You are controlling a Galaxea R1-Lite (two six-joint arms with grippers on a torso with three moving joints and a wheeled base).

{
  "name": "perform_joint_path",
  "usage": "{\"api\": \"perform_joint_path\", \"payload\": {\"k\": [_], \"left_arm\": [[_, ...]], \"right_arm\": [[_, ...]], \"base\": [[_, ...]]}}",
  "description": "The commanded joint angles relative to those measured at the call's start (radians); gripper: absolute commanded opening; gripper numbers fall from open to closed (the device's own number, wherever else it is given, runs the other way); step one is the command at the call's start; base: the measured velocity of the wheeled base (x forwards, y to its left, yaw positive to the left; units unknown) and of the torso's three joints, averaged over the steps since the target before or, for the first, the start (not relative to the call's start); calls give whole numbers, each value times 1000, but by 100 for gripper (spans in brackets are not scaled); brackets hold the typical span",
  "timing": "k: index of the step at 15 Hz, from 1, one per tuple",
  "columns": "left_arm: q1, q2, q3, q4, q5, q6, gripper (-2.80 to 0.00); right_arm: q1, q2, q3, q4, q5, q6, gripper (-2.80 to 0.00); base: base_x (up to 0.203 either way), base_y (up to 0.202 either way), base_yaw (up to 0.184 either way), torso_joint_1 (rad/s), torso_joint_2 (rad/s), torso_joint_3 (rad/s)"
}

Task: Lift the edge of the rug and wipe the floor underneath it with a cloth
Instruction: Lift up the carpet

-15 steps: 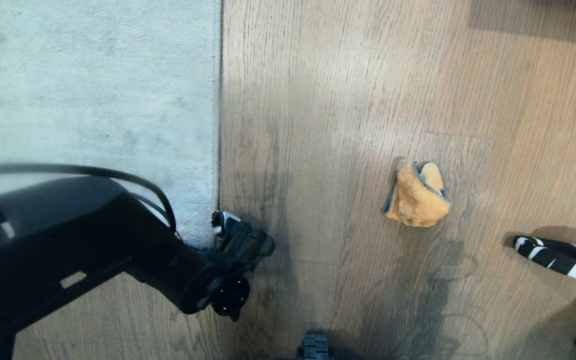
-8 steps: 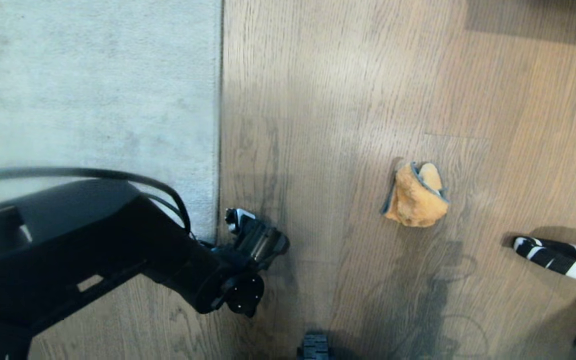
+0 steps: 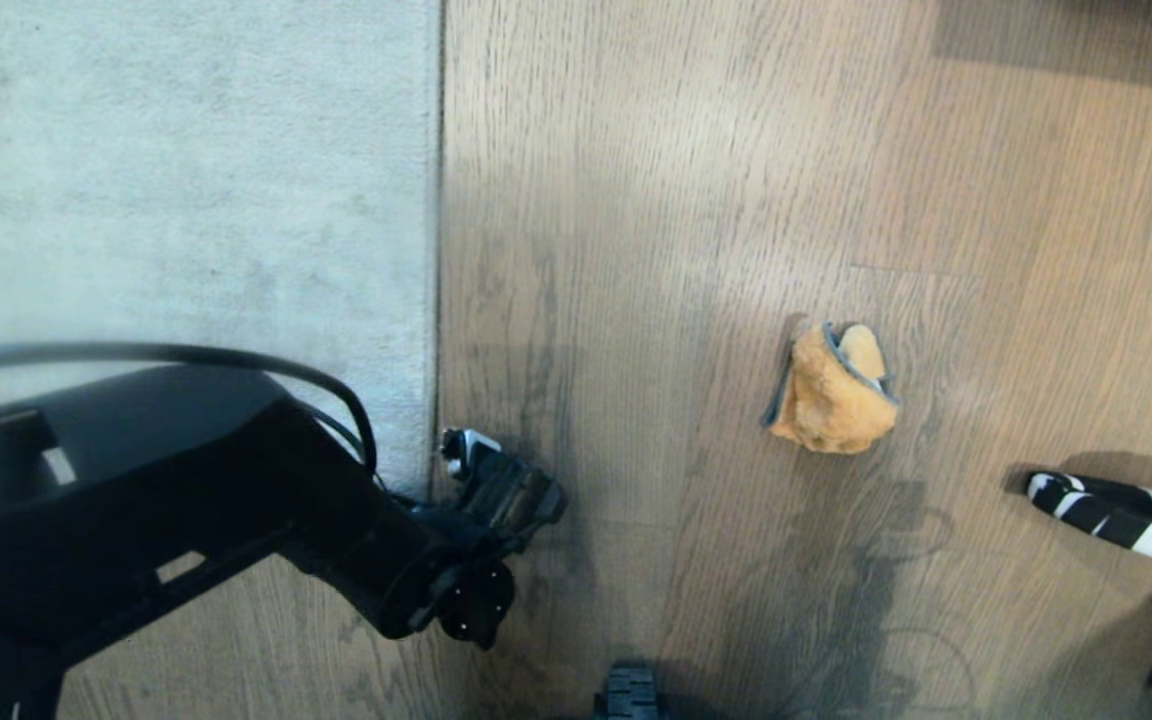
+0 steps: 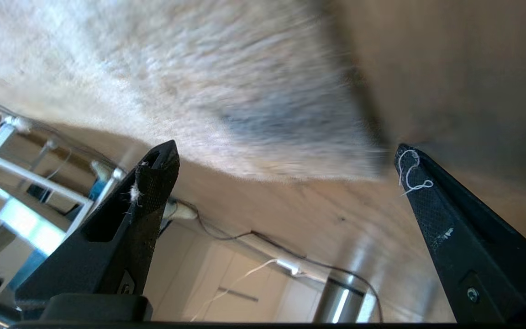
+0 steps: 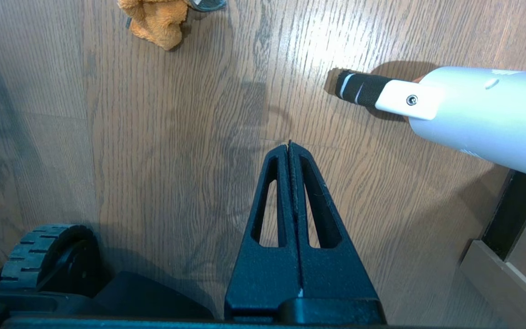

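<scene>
Rug edge [image 3: 433, 300] may be missed by the wide-open left gripper [image 4: 286, 155] (edge flat on floor [image 3: 656, 200]); right gripper [image 5: 289, 148] is parked shut.

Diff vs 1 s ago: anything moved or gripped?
Left gripper nudged slightly along the rug edge, ending about where it began; jaws open, nothing taken. Rug edge flat on the floor. Cloth unmoved. Right gripper shut, empty, parked over the floor.
</scene>
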Motion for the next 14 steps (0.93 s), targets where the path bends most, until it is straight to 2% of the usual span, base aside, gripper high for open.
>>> {"api": "perform_joint_path", "payload": {"k": [1, 7, 14], "left_arm": [[10, -33, 48, 7, 14, 1, 0], [92, -109, 147, 6, 11, 4, 0], [169, -206, 189, 6, 9, 10, 0]], "right_arm": [[0, 0, 0, 0, 0, 0, -280], [0, 0, 0, 0, 0, 0, -280], [0, 0, 0, 0, 0, 0, -280]], "base": [[0, 0, 0, 0, 0, 0], [0, 0, 0, 0, 0, 0], [0, 0, 0, 0, 0, 0]]}}
